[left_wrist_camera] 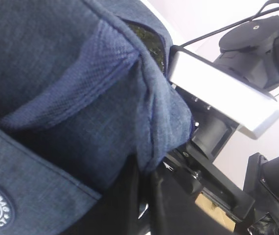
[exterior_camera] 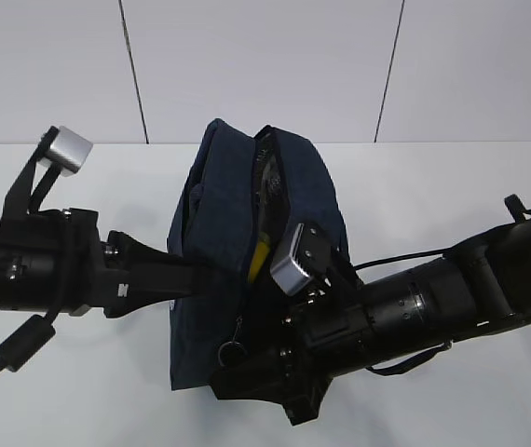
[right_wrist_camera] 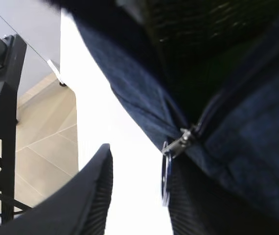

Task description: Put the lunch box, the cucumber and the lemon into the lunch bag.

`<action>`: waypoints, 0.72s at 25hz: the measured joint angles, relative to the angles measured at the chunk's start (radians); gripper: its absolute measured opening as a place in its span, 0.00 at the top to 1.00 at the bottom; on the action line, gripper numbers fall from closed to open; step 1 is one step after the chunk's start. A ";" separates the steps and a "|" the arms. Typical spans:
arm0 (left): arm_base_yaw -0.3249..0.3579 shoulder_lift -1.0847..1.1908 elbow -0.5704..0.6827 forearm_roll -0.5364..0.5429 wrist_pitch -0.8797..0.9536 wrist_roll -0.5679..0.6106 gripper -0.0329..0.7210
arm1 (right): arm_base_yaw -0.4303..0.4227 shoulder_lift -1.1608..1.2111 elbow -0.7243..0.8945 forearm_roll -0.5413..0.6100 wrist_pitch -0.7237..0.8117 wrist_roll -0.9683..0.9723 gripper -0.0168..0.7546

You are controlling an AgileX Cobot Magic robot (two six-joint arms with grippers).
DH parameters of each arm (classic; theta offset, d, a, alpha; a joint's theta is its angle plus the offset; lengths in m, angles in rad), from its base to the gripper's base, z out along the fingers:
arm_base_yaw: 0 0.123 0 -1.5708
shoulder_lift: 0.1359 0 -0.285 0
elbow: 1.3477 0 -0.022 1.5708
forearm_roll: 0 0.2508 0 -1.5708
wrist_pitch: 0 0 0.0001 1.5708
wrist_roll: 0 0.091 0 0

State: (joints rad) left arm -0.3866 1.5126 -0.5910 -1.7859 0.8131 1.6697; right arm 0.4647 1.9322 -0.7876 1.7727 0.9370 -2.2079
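The lunch bag [exterior_camera: 214, 233] stands mid-counter [exterior_camera: 452, 186], mouth gaping, something yellow showing inside. Left gripper [exterior_camera: 186, 275] has its jaws together, seemingly pinching the bag's side; right gripper [right_wrist_camera: 139, 196] has jaws apart by the zipper pull [right_wrist_camera: 171, 154]. Best hold the fabric taut and close squarely on the ring

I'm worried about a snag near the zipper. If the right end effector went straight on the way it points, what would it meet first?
Probably the lunch bag itself: its fabric by the zipper's ring pull lies right ahead of the right end effector, though depth is hard to judge.
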 joint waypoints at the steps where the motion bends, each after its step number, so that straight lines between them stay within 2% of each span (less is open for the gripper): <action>1: 0.000 0.000 0.000 0.000 0.000 0.000 0.96 | 0.000 0.000 0.000 0.000 0.001 0.008 0.60; 18: 0.000 0.000 0.000 0.000 0.000 0.000 0.96 | 0.000 0.002 -0.018 -0.006 0.001 0.059 0.61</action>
State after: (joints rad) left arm -0.3866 1.5126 -0.5910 -1.7859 0.8131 1.6697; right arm 0.4647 1.9338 -0.8057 1.7671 0.9376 -2.1493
